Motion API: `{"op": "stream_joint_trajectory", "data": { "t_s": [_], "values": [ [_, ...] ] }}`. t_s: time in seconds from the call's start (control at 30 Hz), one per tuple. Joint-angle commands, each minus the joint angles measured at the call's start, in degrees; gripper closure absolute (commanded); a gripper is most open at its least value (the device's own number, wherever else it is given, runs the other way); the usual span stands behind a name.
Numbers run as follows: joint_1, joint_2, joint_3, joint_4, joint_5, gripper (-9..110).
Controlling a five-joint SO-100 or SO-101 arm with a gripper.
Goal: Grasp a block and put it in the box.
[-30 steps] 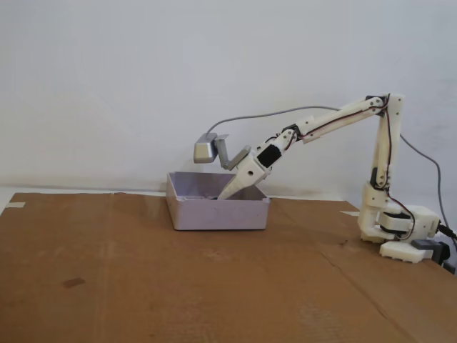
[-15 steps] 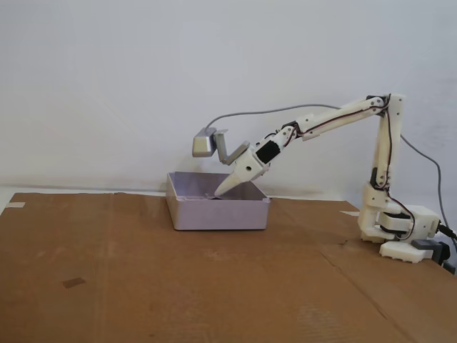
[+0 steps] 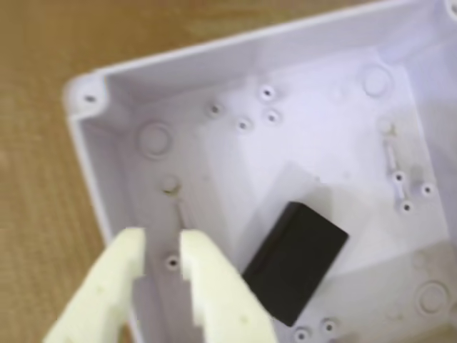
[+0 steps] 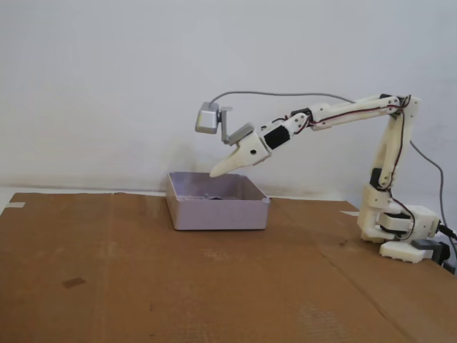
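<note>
Arm has lifted clear of the box (image 4: 218,212) since a moment ago — block (image 3: 296,259) lies loose on the box floor, jaws slightly spread, empty. Drop looks done.

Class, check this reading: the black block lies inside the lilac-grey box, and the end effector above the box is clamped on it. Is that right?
Not quite. The block does lie inside the box, but the wrist view shows the end effector beside it, slightly apart and holding nothing. The fixed view shows the end effector above the box.
</note>
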Motion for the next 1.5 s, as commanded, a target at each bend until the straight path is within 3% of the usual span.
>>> {"op": "stream_joint_trajectory", "data": {
  "t_s": [0.0,0.47,1.47],
  "values": [
    [-1.76,7.65,-5.98,-0.35,0.09,97],
    [-1.49,16.96,-4.22,-0.26,0.26,97],
    [-6.86,54.84,32.70,-0.26,0.53,97]
  ]
}}
